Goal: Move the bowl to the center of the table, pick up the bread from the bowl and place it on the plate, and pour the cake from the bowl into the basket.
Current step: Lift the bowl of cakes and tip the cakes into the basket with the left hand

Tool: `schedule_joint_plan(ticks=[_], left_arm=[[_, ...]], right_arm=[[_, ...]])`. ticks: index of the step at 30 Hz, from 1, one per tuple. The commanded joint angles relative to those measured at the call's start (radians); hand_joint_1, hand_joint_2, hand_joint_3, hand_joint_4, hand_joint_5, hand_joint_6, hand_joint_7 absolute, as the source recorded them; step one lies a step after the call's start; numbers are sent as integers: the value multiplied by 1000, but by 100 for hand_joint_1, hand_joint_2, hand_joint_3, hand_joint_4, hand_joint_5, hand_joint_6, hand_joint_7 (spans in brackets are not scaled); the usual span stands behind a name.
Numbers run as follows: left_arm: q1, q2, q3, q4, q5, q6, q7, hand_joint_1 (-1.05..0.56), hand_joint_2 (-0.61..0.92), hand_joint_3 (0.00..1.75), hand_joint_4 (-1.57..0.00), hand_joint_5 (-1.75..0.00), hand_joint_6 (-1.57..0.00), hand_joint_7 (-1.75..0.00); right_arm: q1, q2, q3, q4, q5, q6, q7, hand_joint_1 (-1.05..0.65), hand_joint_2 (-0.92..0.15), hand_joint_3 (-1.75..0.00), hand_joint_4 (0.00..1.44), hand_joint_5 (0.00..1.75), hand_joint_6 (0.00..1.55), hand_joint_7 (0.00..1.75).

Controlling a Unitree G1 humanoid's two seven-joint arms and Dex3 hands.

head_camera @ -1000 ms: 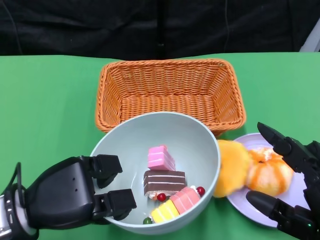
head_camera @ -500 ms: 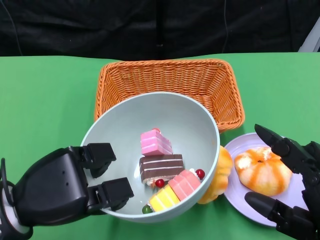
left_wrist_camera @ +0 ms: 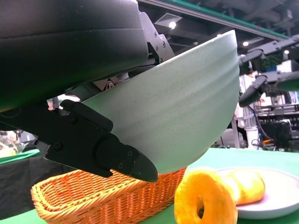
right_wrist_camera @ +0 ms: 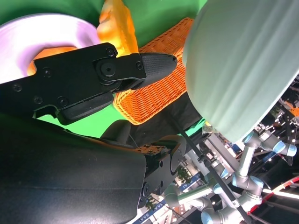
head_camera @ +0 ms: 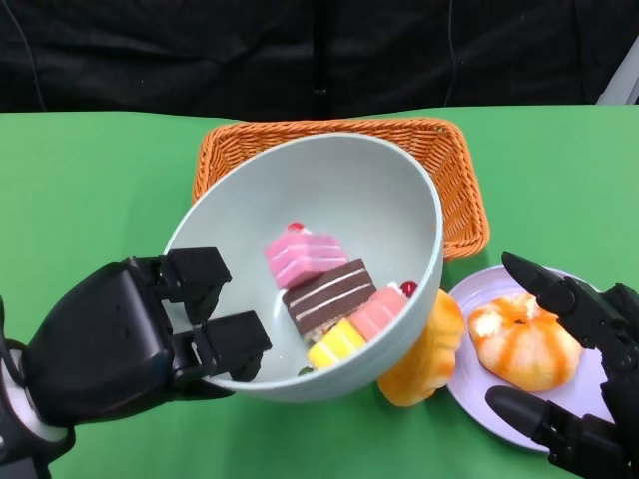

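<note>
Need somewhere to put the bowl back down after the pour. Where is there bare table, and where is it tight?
Bare green cloth lies left of the basket, above the left hand gripping the bowl, and right of the basket behind the plate. Crowded: the bowl's right, with the donut-shaped bread, plate, and right hand.

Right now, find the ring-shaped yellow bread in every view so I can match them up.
Head view: the yellow bread sits lower right of centre, tucked under the bowl, against the plate.
Right wrist view: it shows at the top edge, beside the plate.
Left wrist view: it stands bottom centre, hole visible.
Shared landmark: the orange basket.
</note>
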Motion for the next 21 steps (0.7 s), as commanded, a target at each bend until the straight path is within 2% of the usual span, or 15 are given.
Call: schedule_joint_plan(ticks=[1,2,3,5,7,13,17,21], left_arm=[[-19,-14,35,6,-40,-5,-26,-18,58,57,-104,-175,-76,-175],[-21,-19,39,9,-41,-6,-32,-18,32,107,-104,-175,-77,-175],[-24,-25,43,14,-40,-9,-35,-18,22,125,-104,-175,-77,-175],[-30,-38,48,26,-46,-12,-47,-18,15,140,-104,-175,-78,-175],[-38,-55,52,42,-66,-16,-63,-17,13,144,-104,-175,-79,-175],[-88,-115,50,110,-162,-33,-130,-15,19,151,-104,-175,-80,-175],[-122,-157,45,149,-299,-12,-262,-16,25,152,-105,-175,-82,-175],[-145,-203,45,169,-456,24,-405,-12,20,160,-104,-175,-83,-175]], right_arm=[[-13,-38,4,13,8,-11,29,-38,-92,-19,0,105,18,37],[-18,-46,7,14,1,-9,36,-38,-91,-17,0,105,18,38],[-23,-52,11,17,-6,-7,42,-38,-91,-15,0,105,18,39],[-32,-59,19,18,-19,4,54,-39,-91,-12,0,105,17,40],[-40,-63,26,21,-32,10,63,-39,-90,-10,0,105,17,42],[-56,-82,38,44,-68,0,67,-39,-91,-6,0,105,16,44],[-71,-104,51,66,-83,-2,83,-40,-92,-8,0,107,16,45],[-80,-112,64,99,-89,-19,64,-38,-92,-5,1,104,18,47]])
